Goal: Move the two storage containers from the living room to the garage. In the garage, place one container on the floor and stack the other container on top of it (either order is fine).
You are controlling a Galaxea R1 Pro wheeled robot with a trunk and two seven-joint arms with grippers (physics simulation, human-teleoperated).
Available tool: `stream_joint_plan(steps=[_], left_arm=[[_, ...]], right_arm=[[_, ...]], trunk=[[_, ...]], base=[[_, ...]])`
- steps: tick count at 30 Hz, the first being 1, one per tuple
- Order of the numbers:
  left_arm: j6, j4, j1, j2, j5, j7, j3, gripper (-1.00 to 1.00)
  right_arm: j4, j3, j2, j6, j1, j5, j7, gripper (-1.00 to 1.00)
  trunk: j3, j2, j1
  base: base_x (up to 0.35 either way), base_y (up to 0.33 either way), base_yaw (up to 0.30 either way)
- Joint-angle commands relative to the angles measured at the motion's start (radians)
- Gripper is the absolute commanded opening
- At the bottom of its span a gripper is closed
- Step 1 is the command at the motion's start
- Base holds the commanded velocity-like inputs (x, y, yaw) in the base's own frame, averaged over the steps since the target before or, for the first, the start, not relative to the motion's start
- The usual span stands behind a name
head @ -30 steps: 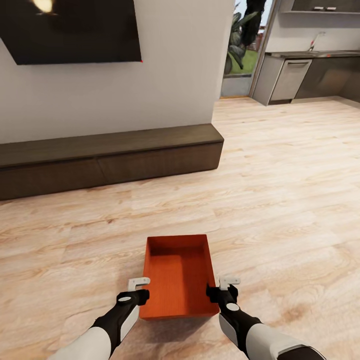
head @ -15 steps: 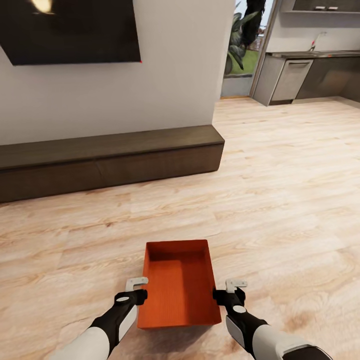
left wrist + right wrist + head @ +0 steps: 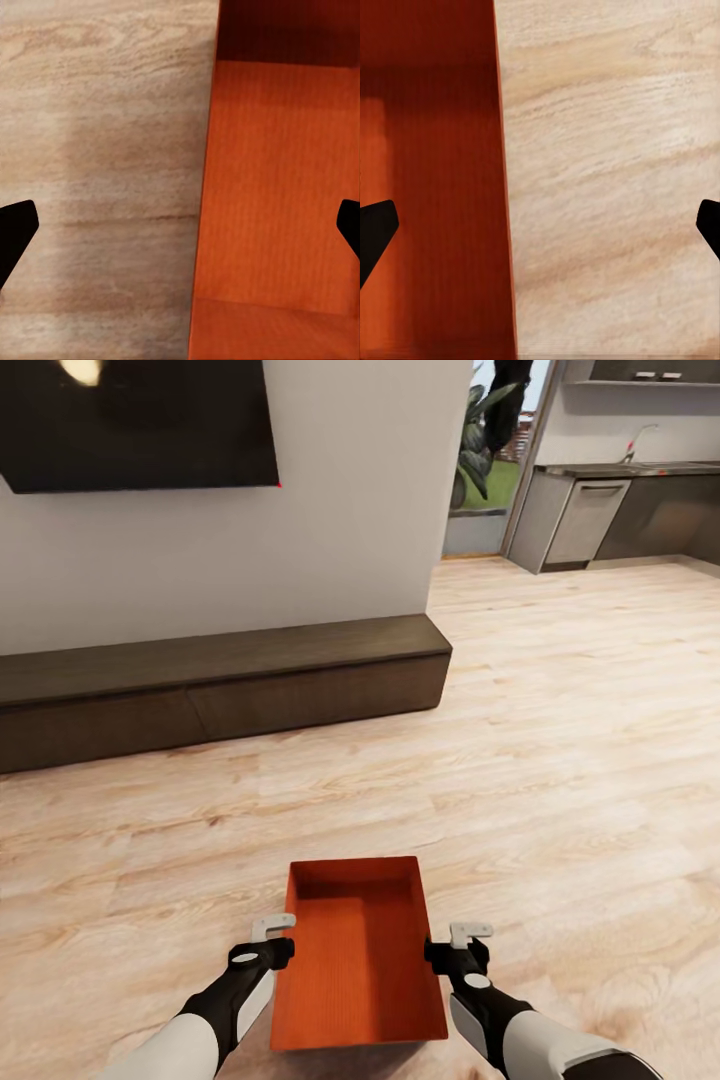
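One orange-red storage container (image 3: 355,950) sits open-topped and empty between my two grippers, above the light wood floor, casting a shadow under its near end. My left gripper (image 3: 274,941) is at its left long wall and my right gripper (image 3: 457,946) at its right long wall. In the left wrist view the gripper (image 3: 180,232) is open, its fingers straddling the container (image 3: 277,187) wall. In the right wrist view the gripper (image 3: 540,232) is also open, with the container (image 3: 435,187) wall between its fingers.
A long dark low cabinet (image 3: 220,680) runs along the white wall ahead, under a black wall panel (image 3: 140,420). Light wood plank floor (image 3: 580,760) stretches right toward a kitchen counter (image 3: 600,500) and a glass door with a plant (image 3: 485,440).
The container now looks larger and lower between the grippers, its near edge closer to me. The right gripper has shifted slightly outward. The whole view has moved a little.
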Motion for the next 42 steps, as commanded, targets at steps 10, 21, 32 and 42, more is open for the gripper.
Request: stream_joint_plan(steps=[10, 21, 32, 42], left_arm=[[0.005, -0.003, 0.000, 0.000, 0.006, 0.003, 0.001, 1.00], [0.005, -0.002, 0.000, 0.000, 0.005, 0.003, 0.001, 1.00], [0.005, -0.002, 0.000, 0.000, 0.005, 0.002, 0.000, 1.00], [0.005, 0.003, 0.000, 0.000, -0.001, -0.006, -0.015, 1.00]], right_arm=[[0.007, 0.009, -0.001, 0.001, -0.001, -0.010, -0.002, 1.00], [0.007, 0.009, -0.005, -0.002, -0.001, -0.011, -0.002, 1.00], [0.007, 0.009, -0.004, 0.000, -0.001, -0.012, -0.002, 1.00], [0.007, 0.009, -0.006, -0.004, -0.001, -0.007, 0.002, 1.00]], trunk=[[-0.001, 0.000, 0.000], [-0.001, 0.000, 0.000], [-0.001, 0.000, 0.000], [-0.001, 0.000, 0.000]], base=[[0.006, 0.000, 0.124], [0.000, 0.000, 0.006], [0.000, 0.000, 0.000], [0.000, 0.000, 0.000]])
